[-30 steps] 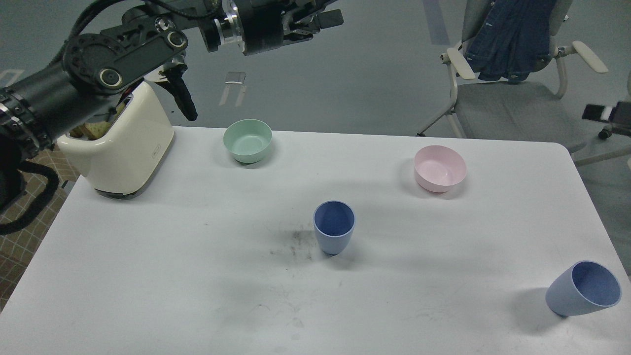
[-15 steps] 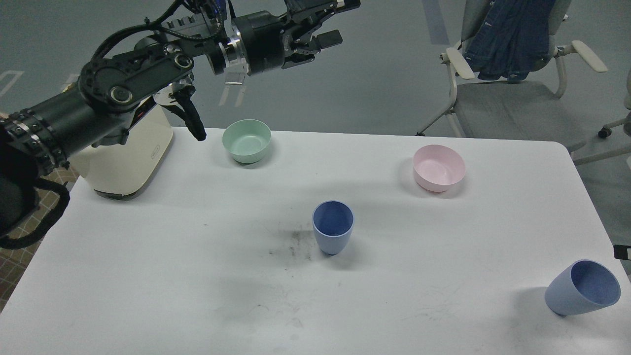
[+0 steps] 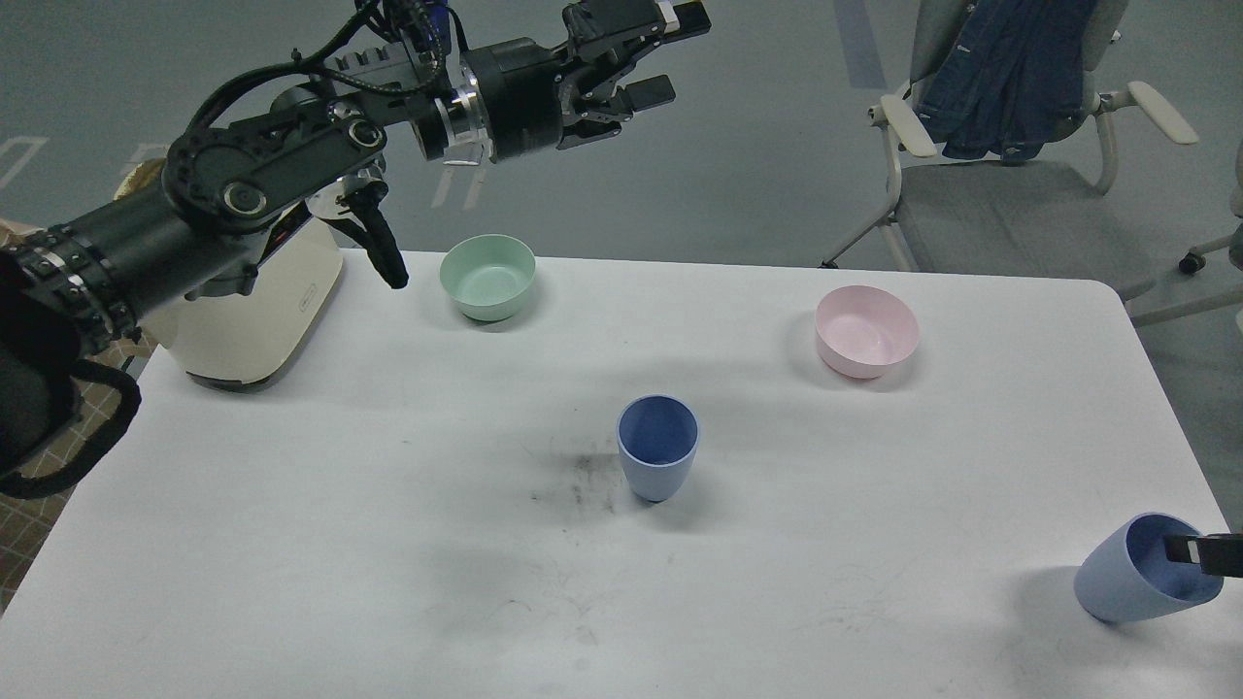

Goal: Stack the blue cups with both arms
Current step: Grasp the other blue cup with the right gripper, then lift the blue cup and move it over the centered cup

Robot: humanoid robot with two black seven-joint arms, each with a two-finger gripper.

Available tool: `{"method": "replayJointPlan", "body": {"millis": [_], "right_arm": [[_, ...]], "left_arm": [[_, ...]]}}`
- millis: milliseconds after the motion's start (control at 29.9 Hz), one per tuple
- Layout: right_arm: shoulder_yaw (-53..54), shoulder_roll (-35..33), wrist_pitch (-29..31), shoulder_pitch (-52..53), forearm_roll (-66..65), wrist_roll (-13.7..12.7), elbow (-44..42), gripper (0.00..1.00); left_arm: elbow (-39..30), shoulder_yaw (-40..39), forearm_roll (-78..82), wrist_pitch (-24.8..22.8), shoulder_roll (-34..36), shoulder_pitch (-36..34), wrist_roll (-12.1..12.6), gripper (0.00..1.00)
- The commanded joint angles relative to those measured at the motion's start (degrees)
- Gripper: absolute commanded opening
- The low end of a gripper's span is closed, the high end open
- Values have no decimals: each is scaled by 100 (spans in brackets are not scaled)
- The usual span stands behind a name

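Observation:
One blue cup (image 3: 657, 447) stands upright near the middle of the white table (image 3: 340, 544). The second blue cup (image 3: 1126, 578) sits at the front right corner, upright with its mouth up. My left gripper (image 3: 668, 53) is open and empty, held high above the table's far edge, well up and behind the middle cup. Only a small black tip of my right gripper (image 3: 1202, 551) shows at the right edge, in front of the second cup's mouth. Its fingers cannot be told apart.
A mint-green bowl (image 3: 487, 277) stands at the back left and a pink bowl (image 3: 866, 330) at the back right. A cream toaster (image 3: 248, 311) stands at the left edge under my left arm. A grey chair (image 3: 1010, 184) is behind the table.
My left gripper has moved a little lower, fingers still apart. A tip of my right gripper has come in from the right edge at the right cup's mouth.

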Motion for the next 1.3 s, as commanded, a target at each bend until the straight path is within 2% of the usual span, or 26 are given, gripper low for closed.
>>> {"method": "replayJointPlan", "body": {"millis": [0,167,201,234,267,635,835,969,1003,1069,1270], "right_arm": [[0,148,-11,-87,-8,0,-12,68],[0,280,-11,-193,-16,0,-109,34],[9,289,-11,-219,-16,0,-109,19],[9,298,-11,-228,-16,0,-100,12],[18,298,-11,-229,-25,0,-100,2],[228,236,-29,-229,-210,0,-47,0],[773,315,32,244,-210,0,-21,0],[730,1025,426,1333,-193,0,-248,0],[730,1027,428,1336,-192,0,-249,0],[721,1543,638,1808,-166,0,-468,0],[240,2668,688,2713,-140,0,-592,0]], "left_arm": [[-12,0,0,0,22,19,0,95],[-12,0,0,0,39,19,0,95],[-12,0,0,0,48,19,0,95],[-21,0,0,0,57,19,0,95],[-21,0,0,0,57,19,0,95],[-30,0,9,0,57,28,0,95],[-38,0,9,0,83,19,0,95],[-38,8,18,0,83,19,0,95],[-38,8,18,0,83,19,0,95],[-30,8,18,0,92,19,0,95],[-12,26,18,0,118,19,0,95]]}}
